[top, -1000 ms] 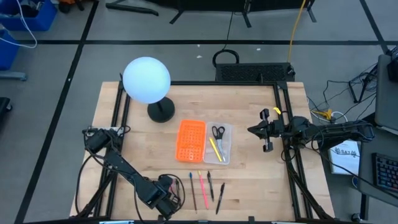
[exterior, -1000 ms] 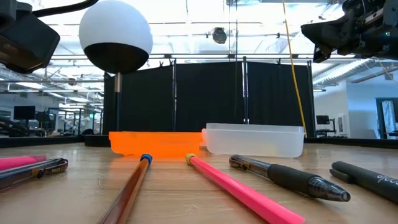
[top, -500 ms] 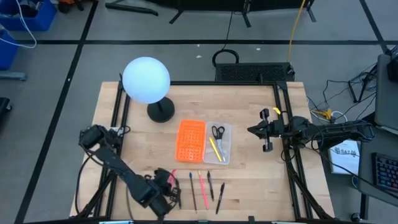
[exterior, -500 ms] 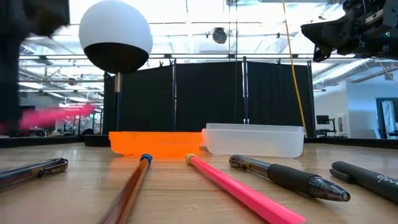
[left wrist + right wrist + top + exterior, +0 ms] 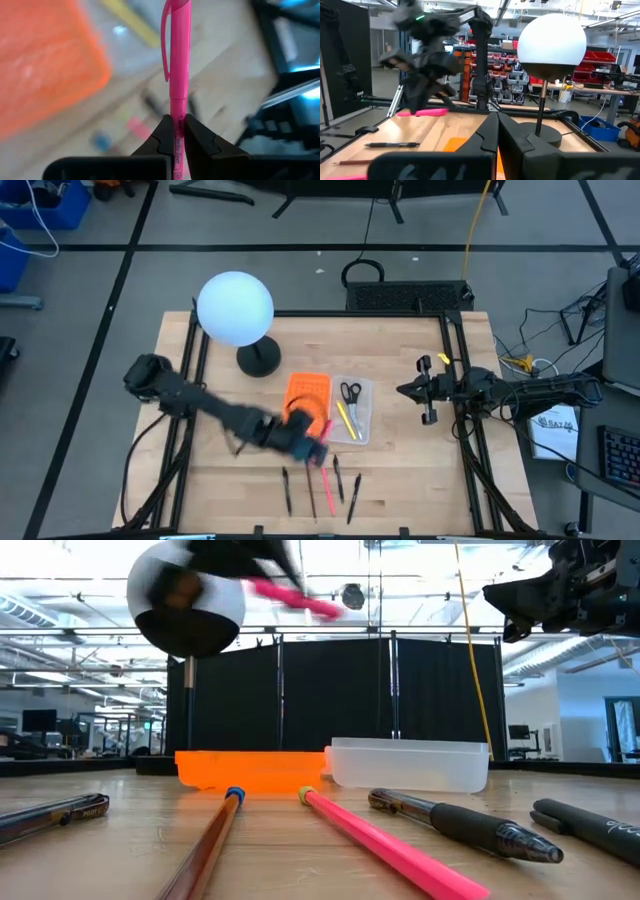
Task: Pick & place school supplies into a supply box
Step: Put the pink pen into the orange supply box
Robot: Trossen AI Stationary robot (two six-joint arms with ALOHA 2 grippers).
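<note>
Just beyond my left claw [image 5: 303, 442], which pinches the pink pen [image 5: 176, 75], lies the clear supply box [image 5: 363, 412], long axis running away from me, while my right claw [image 5: 425, 391] waits pressed together.

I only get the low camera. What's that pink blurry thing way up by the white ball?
Observer: A pink pen, pinched in the left gripper.
Operator: Where's it over the table?
Observer: From above, that gripper is over the near end of the orange panel, next to the box.
Operator: And the other arm?
Observer: The right gripper is shut on nothing and waits off to the right of the box.
</note>
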